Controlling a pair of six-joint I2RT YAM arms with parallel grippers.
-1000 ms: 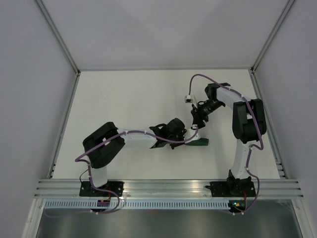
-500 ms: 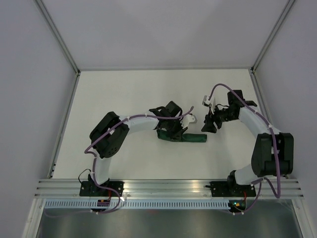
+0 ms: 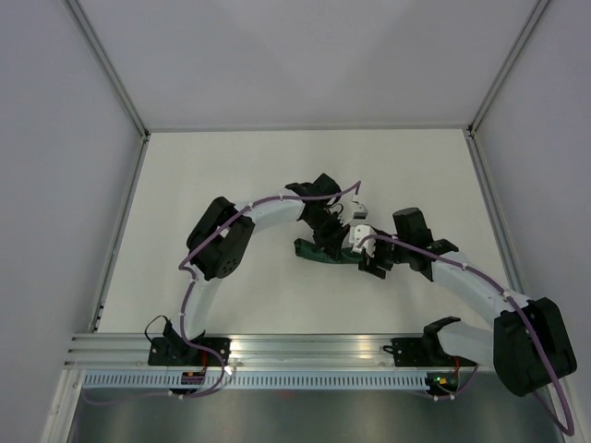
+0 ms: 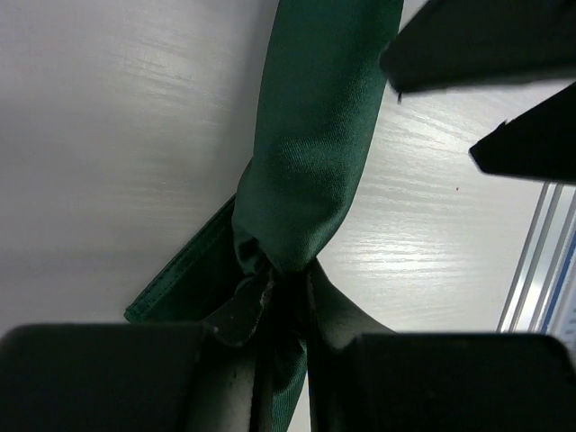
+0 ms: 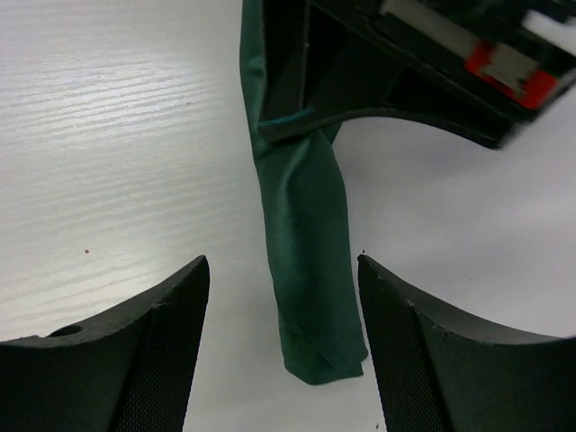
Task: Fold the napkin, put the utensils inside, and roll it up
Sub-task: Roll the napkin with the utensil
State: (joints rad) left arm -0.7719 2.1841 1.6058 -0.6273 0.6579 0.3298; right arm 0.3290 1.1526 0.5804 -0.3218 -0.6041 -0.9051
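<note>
The dark green napkin (image 3: 312, 251) lies on the table as a tight roll. In the left wrist view the napkin (image 4: 310, 153) runs away from my left gripper (image 4: 279, 292), which is shut on its middle, with a flat hem sticking out at the left. My left gripper (image 3: 331, 238) sits over the roll's middle in the top view. My right gripper (image 3: 367, 259) is at the roll's right end. In the right wrist view my right gripper (image 5: 281, 265) is open, its fingers on either side of the napkin's (image 5: 306, 261) free end without touching it. The fork is hidden.
The white table (image 3: 231, 175) is bounded by an aluminium frame and rail (image 3: 305, 349) at the near edge, also visible in the left wrist view (image 4: 544, 270). Grey walls enclose the other sides. The two arms cross close together over the roll.
My right arm has swung in from the right and come down at the roll's right end. My left gripper has barely moved and stays on the roll, which has slid slightly left.
</note>
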